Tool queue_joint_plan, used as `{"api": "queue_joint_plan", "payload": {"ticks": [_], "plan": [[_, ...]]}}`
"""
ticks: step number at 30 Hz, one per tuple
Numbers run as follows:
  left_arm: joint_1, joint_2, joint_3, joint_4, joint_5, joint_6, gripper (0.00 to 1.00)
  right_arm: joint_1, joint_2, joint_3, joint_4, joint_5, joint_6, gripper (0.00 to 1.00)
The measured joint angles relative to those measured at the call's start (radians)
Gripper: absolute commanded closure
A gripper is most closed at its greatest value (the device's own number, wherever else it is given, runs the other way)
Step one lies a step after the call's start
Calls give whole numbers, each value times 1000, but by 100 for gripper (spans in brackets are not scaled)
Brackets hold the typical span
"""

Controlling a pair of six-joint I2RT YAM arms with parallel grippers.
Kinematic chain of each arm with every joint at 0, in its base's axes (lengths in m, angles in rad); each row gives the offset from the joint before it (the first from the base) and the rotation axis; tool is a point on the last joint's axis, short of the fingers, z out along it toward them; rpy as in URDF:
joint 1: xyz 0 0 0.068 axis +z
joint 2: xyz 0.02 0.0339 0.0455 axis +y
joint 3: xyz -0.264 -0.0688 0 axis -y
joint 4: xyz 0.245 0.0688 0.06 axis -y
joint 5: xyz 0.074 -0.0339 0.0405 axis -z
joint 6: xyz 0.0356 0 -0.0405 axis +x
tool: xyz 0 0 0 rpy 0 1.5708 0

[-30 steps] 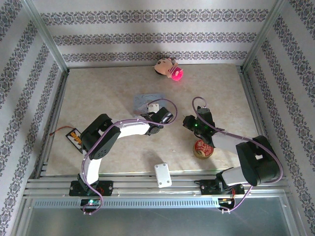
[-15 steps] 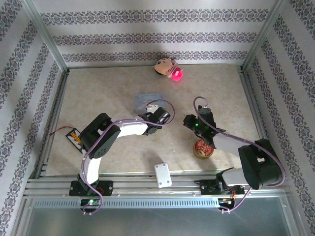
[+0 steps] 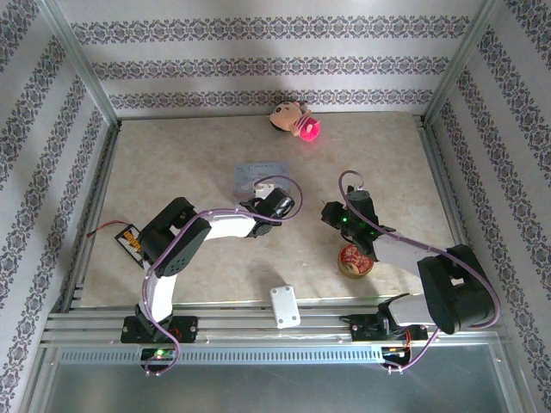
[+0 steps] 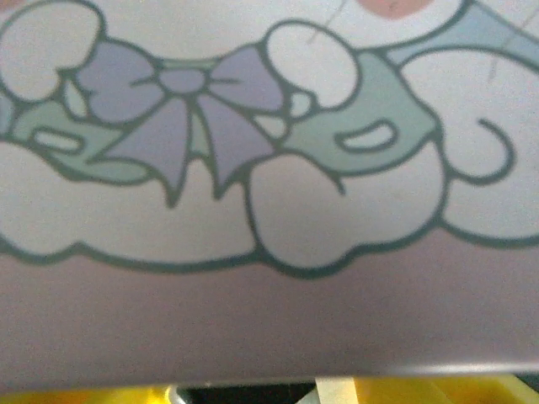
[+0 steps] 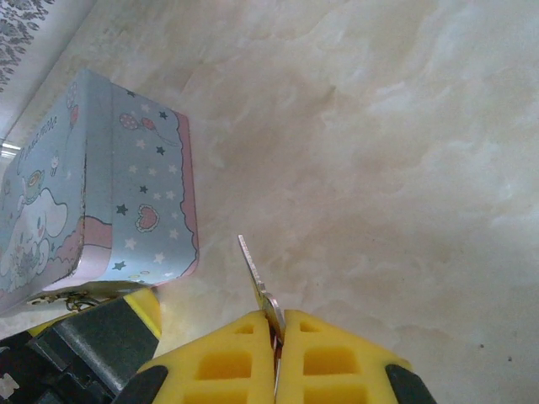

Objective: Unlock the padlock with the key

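Note:
The pale-blue cartoon tin [image 3: 256,176] lies mid-table. My left gripper [image 3: 277,200] presses against its near edge. The tin's printed face [image 4: 278,151] spreads across the left wrist view, and only slivers of the yellow pads [image 4: 76,394] show beneath it, so its grip is unclear. A small brownish metal bit [image 5: 72,297], seemingly the padlock, peeks out at the tin's lower edge beside the left finger [image 5: 139,307]. My right gripper [image 5: 276,324] is shut on the key [image 5: 257,278]. The key's blade points up and left, a short way from the tin [image 5: 126,194].
A round red tin [image 3: 355,260] stands under the right forearm. A doll head [image 3: 287,114] with a pink ball [image 3: 310,131] lies by the back wall. A white block [image 3: 284,306] sits at the front rail, and a black-and-orange device [image 3: 131,239] lies at the left.
The left gripper has crept down, closer onto the tin's near edge. The right gripper has stayed nearly still, with the key in it.

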Motion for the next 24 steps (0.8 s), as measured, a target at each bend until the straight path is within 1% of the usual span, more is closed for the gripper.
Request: {"api": "queue_joint_plan", "payload": {"ticks": [5, 9, 15, 18, 23, 24], "plan": [[12, 0, 0, 6, 0, 2, 47, 0, -1, 0, 0, 3, 0, 100], [15, 0, 0, 11, -3, 7, 53, 0, -9, 0, -1, 4, 0, 100], [15, 0, 0, 11, -12, 8, 57, 0, -12, 0, 0, 4, 0, 100], [15, 0, 0, 11, -31, 6, 61, 5, -12, 0, 0, 4, 0, 100], [15, 0, -11, 34, -57, 8, 66, 6, -12, 0, 0, 4, 0, 100], [15, 0, -12, 38, -59, 9, 68, 6, -12, 0, 0, 4, 0, 100]]}}
